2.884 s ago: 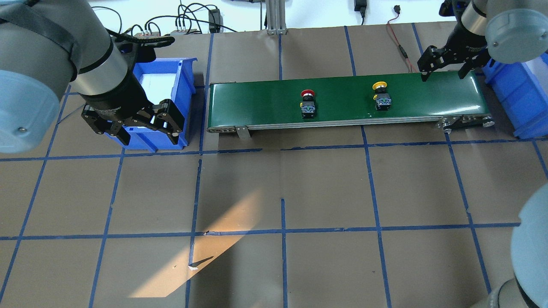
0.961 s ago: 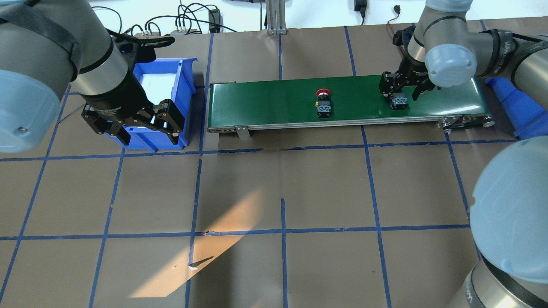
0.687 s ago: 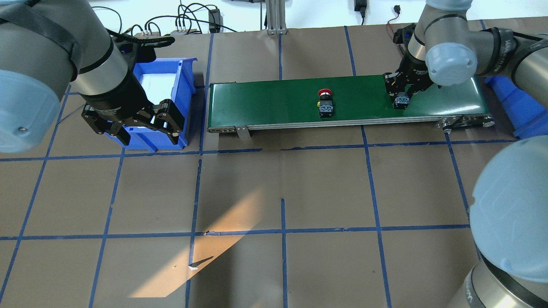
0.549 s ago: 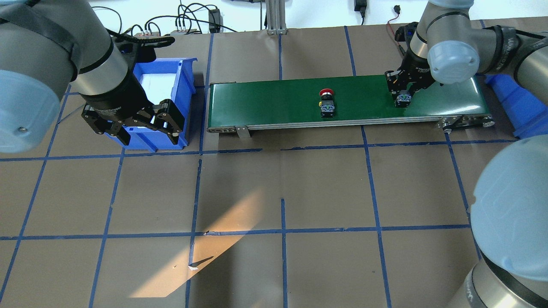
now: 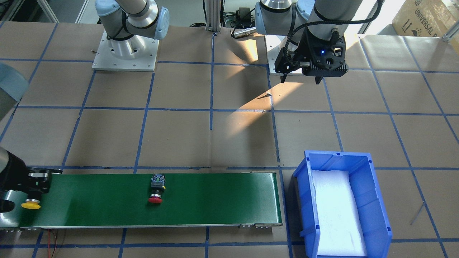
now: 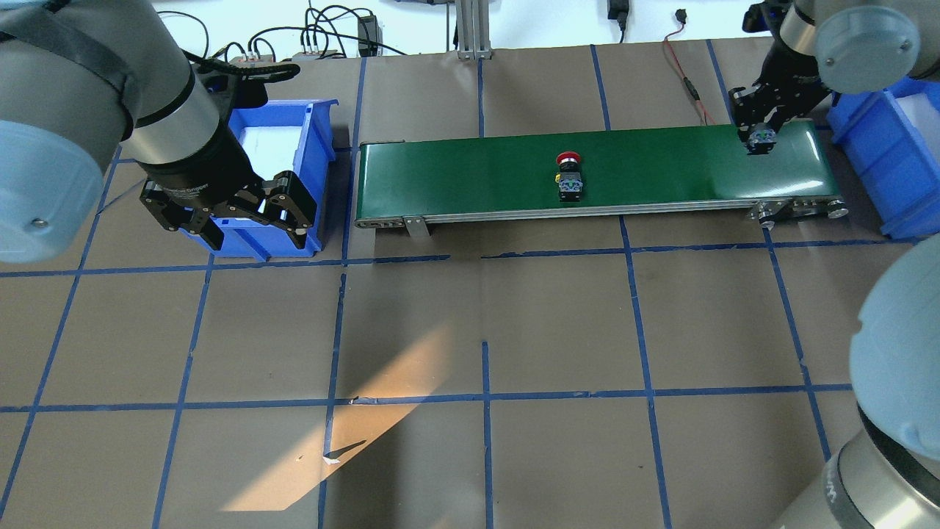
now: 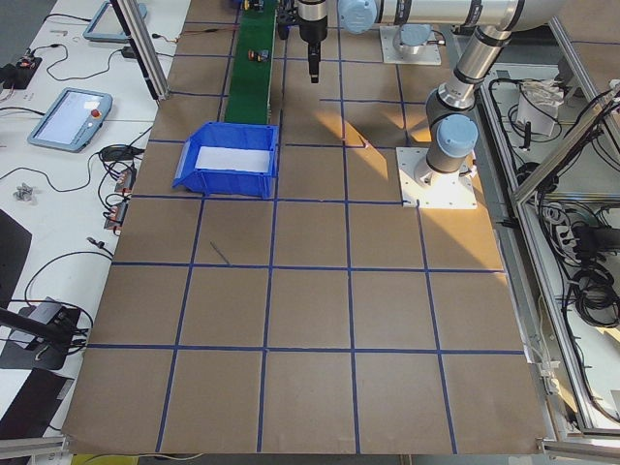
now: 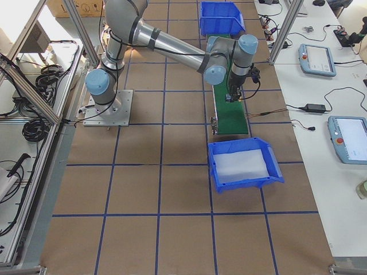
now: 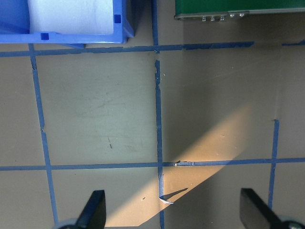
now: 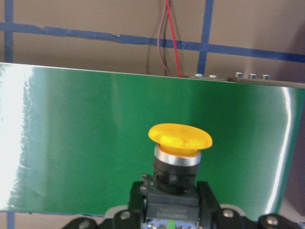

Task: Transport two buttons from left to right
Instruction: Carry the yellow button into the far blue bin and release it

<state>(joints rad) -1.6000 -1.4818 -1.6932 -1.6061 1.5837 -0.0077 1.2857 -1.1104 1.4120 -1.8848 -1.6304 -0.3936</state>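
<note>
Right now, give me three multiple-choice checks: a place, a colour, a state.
1. The red button lies on the green belt: A near its middle; B at its right end; C at its left end.
2. The gripped button in the right gripper has a cap that is: A red; B green; C yellow.
3. On the left gripper, the fingers are: A shut on a button; B open and empty; C shut and empty.
Key: 1 A, it sits mid-belt in the overhead view. 2 C, the wrist view shows a yellow cap. 3 B, they stand wide apart with nothing gripped.
</note>
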